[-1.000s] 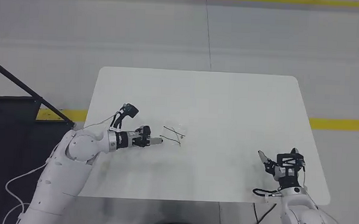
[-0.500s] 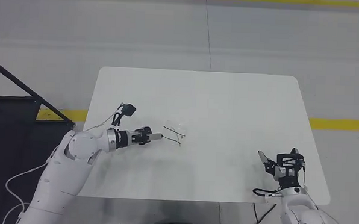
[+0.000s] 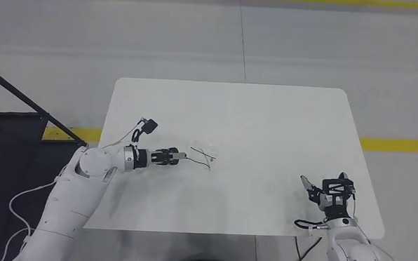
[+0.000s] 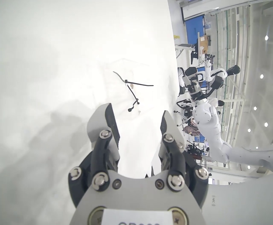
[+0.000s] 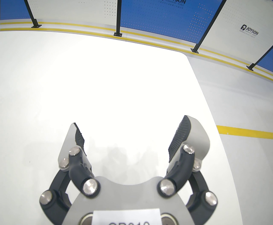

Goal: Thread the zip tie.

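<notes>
Just beyond the left claw (image 4: 137, 110) lies the zip tie (image 4: 131, 91).

A white table (image 3: 279, 126) with rounded corners is seen. Left of its middle, thin black zip ties (image 4: 126, 81) are laid crossed and touching, on what may be a clear plastic sheet (image 4: 140, 70) spread flat on the top.
</notes>
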Available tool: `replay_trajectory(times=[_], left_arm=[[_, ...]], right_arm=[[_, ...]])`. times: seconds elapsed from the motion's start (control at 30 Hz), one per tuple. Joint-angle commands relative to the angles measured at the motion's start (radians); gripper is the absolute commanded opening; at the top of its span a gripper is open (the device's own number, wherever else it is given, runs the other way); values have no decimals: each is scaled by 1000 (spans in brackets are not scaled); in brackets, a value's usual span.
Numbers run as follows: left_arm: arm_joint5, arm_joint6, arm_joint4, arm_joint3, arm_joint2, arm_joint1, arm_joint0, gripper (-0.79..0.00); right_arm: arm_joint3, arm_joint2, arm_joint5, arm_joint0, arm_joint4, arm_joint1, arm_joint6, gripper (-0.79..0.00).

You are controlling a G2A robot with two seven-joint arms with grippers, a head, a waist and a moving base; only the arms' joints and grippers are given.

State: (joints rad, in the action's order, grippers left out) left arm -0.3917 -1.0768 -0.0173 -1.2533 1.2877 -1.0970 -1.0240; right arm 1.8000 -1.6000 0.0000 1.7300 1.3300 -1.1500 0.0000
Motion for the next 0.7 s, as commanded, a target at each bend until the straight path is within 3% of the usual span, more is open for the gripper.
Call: replay_trajectory(times=[0.0, 0.1, 0.67], left_arm=[[1, 6, 2, 15, -14, -2, 10, -339], [5, 10, 6, 37, -33, -5, 26, -394], [-1, 28, 14, 94, -91, -10, 71, -440]], right_arm=[[0, 0, 0, 0, 0, 0, 0, 0], [0, 0, 0, 0, 0, 0, 0, 0], [0, 0, 0, 0, 0, 0, 0, 0]])
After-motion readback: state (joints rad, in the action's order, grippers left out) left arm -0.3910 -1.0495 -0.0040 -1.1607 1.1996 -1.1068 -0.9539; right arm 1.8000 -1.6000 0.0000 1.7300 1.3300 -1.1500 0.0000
